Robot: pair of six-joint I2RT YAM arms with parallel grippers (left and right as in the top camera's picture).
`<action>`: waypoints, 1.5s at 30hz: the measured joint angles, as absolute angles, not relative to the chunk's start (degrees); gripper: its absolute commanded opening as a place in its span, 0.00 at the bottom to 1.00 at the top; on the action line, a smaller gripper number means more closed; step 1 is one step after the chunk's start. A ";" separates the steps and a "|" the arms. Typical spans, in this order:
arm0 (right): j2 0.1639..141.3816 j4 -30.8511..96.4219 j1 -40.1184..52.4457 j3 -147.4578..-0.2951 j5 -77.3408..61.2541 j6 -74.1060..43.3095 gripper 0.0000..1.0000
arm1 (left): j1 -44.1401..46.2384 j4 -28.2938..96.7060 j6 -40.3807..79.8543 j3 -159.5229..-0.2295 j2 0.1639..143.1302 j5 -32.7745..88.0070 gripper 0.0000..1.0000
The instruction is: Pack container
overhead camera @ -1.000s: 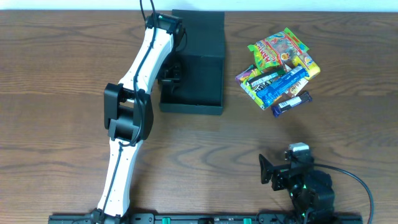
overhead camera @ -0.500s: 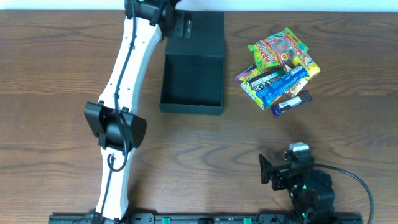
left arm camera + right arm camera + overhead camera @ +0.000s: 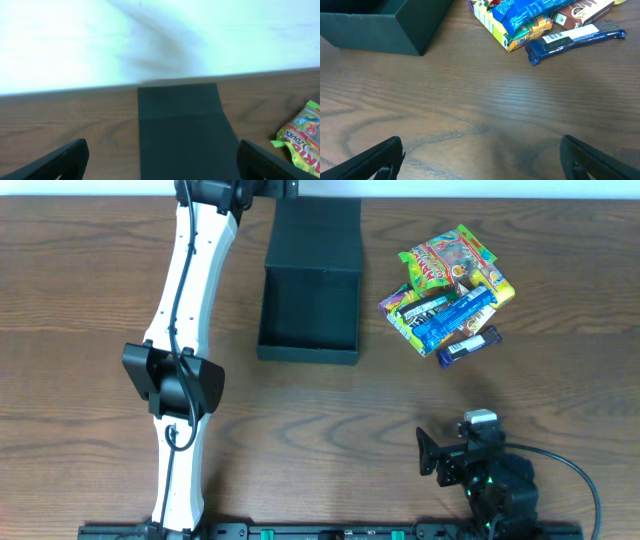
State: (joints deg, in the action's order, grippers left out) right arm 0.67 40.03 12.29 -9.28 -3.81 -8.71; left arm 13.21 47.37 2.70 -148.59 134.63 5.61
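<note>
The dark container (image 3: 307, 354) stands open at mid-table, and I see nothing in it. Its flap lid (image 3: 318, 235) lies flat behind it towards the far edge. My left gripper (image 3: 268, 188) is open at the far edge, just left of the lid. In the left wrist view the lid (image 3: 185, 135) fills the space between the wide-spread fingers of the left gripper (image 3: 162, 145), which hold nothing. My right gripper (image 3: 440, 455) rests open near the front right. In its wrist view the right gripper (image 3: 480, 142) is over bare wood, with a corner of the container (image 3: 380, 30) at the upper left.
A heap of colourful snack packets (image 3: 450, 290) lies right of the container, with a dark blue bar (image 3: 575, 37) nearest my right gripper. One yellow-green packet (image 3: 302, 140) shows at the right edge of the left wrist view. A white wall runs behind the table.
My left arm has swung from the container's left wall out to the far edge beside the lid. Its jaws have spread wider. The right arm has not moved.
</note>
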 measured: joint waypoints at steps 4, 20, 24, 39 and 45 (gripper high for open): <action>0.67 40.03 12.29 -9.28 -3.79 -8.71 0.99 | 13.23 46.30 2.70 -148.59 134.63 5.85 0.95; 0.64 12.51 12.36 -8.91 -6.17 -29.17 0.99 | 13.23 46.30 3.22 -148.59 134.63 6.31 0.95; 0.62 8.95 12.36 -8.93 -0.60 -34.89 0.99 | 13.23 46.92 3.42 -148.59 134.63 7.66 0.96; 26.61 2.39 3.38 -19.20 1.10 -42.13 0.99 | 13.23 49.93 3.88 -148.59 134.63 8.67 0.95; 44.51 2.94 2.46 -32.82 -2.39 -40.25 0.99 | 13.23 49.93 4.05 -148.59 134.63 8.67 0.95</action>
